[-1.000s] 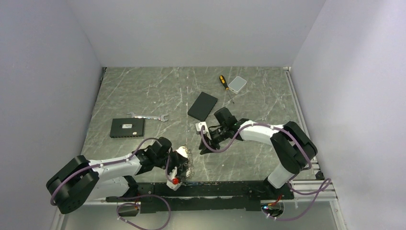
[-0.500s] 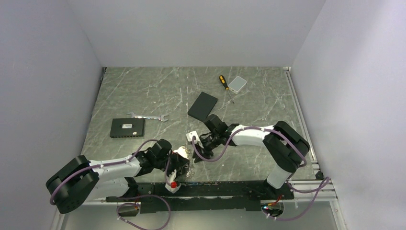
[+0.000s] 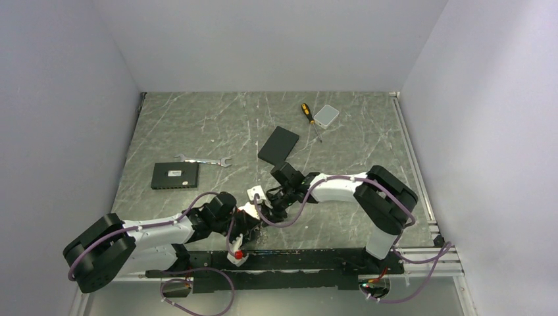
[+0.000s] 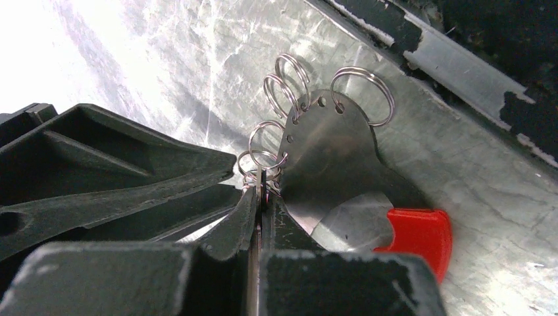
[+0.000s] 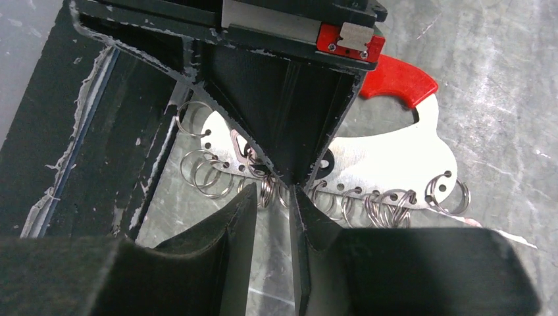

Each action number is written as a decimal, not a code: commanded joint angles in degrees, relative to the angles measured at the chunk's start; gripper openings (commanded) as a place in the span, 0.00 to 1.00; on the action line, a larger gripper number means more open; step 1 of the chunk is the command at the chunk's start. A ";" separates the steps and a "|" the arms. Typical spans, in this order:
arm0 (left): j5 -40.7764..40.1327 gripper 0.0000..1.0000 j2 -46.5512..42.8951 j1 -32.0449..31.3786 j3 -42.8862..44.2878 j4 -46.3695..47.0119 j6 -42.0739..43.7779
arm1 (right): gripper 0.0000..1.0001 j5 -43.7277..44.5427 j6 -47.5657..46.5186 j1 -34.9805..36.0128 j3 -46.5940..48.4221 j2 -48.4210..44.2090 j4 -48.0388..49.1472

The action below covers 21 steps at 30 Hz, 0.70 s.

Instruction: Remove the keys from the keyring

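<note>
The keyring (image 5: 385, 158) is a flat silvery plate with a red tip (image 4: 418, 234) and several small split rings along its edge. It lies near the table's front edge (image 3: 251, 231). My left gripper (image 4: 262, 191) is shut on the plate's ringed edge and holds it about flat on the table. My right gripper (image 5: 273, 197) faces it from the other side, jaws a little apart, with one split ring (image 5: 265, 192) at the gap between its tips. The left gripper's black fingers (image 5: 283, 112) cover the plate's middle. I cannot pick out the keys among the rings.
A silver wrench (image 3: 204, 160) and a black box (image 3: 175, 175) lie at the left. A flat black pad (image 3: 278, 145), a yellow-and-black screwdriver (image 3: 306, 112) and a small white box (image 3: 326, 116) lie farther back. The black base rail (image 3: 296, 260) runs just in front of the keyring.
My right arm has swung left and nearer, bringing its gripper up against the keyring, and its jaws have narrowed a little. The left gripper has kept its hold and place.
</note>
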 commanded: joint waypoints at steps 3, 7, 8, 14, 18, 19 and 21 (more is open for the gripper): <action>0.16 0.00 0.52 -0.49 -1.61 -2.28 -1.41 | 0.27 1.15 0.18 0.98 2.00 1.17 0.55; 0.24 0.00 0.57 -0.44 -1.87 -1.87 -1.50 | 0.27 1.15 0.30 1.32 1.72 1.09 0.36; 0.24 0.00 0.60 -0.52 -1.91 -1.73 -1.50 | 0.26 1.62 0.40 1.47 1.72 1.11 0.36; -0.31 0.00 0.81 -0.57 -1.64 -1.54 -2.29 | 0.25 4.16 0.51 2.29 2.11 2.06 0.09; -1.06 0.00 0.56 -0.53 -1.30 -2.14 -3.68 | 0.19 4.93 0.36 2.39 1.04 1.18 0.67; -1.15 0.00 0.55 -0.54 -1.30 -2.37 -3.84 | 0.16 5.15 0.31 2.39 0.68 0.91 0.99; -1.34 0.00 0.47 -0.51 -1.33 -2.57 -3.94 | 0.09 5.35 -0.17 2.39 0.18 0.39 1.14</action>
